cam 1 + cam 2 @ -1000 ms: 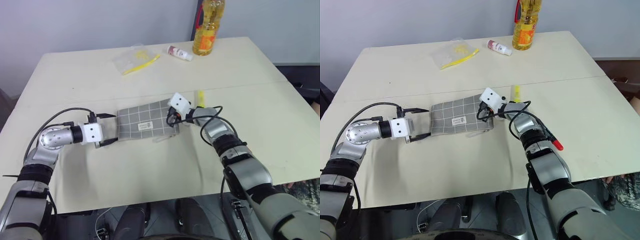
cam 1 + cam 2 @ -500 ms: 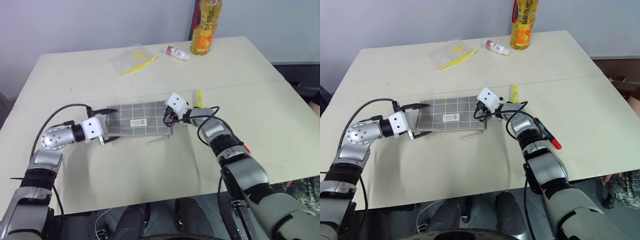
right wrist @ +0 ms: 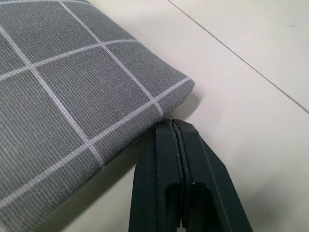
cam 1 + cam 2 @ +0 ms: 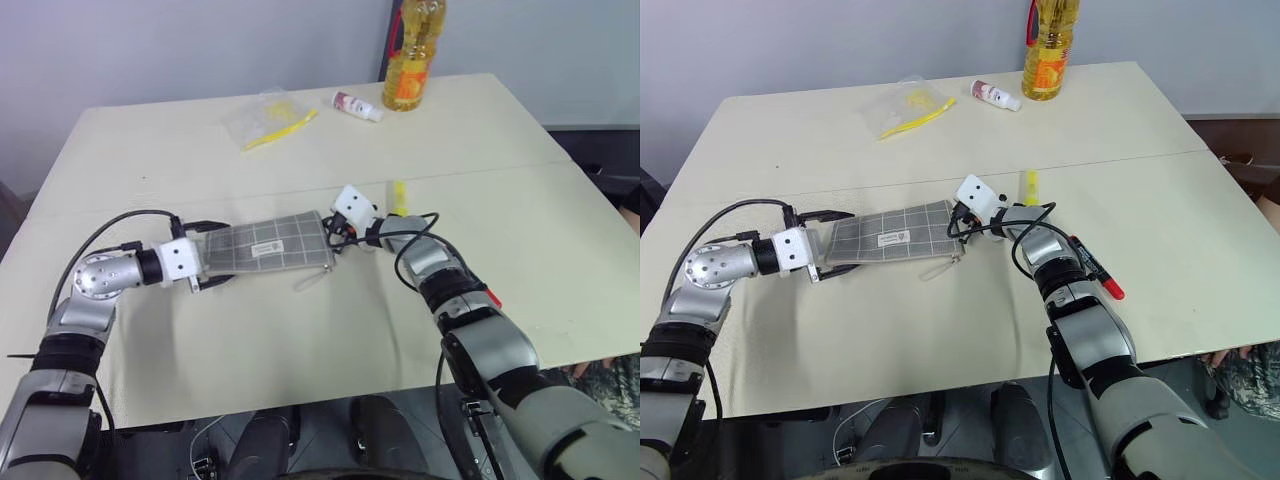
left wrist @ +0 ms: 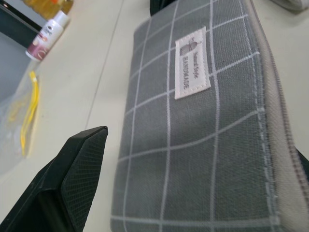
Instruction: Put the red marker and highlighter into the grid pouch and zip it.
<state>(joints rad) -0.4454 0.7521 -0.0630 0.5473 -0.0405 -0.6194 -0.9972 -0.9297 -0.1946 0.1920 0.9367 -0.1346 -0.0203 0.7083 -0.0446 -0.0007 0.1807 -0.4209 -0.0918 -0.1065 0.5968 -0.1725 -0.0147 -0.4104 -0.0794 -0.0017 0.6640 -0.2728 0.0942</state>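
Left gripper (image 4: pixel 830 243) gapes wide around the grid pouch (image 4: pixel 890 236)'s end on the table (image 4: pixel 890 330); right gripper (image 3: pixel 179 145), pinched shut, touches its opposite corner. Red marker (image 4: pixel 1098 274) and highlighter (image 4: pixel 1027 187) lie beyond the right arm; bag (image 4: pixel 902 108), small bottle (image 4: pixel 997 95) and oil bottle (image 4: pixel 1048 45) stand farthest.

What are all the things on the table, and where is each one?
grid pouch: one, grey with white lines, middle of the table, between the two end effectors
highlighter: one, yellow, just behind the right arm
red marker: one, black with red ends, on the table right of the right arm
oil bottle: one, yellow, far edge
small white tube: one, white with red cap, lying left of the bottle
clear bag: one, holds a long yellow item, far left
table: one, cream
left end effector: one, black fingers open around the pouch's left end
right end effector: one, shut at the pouch's right end
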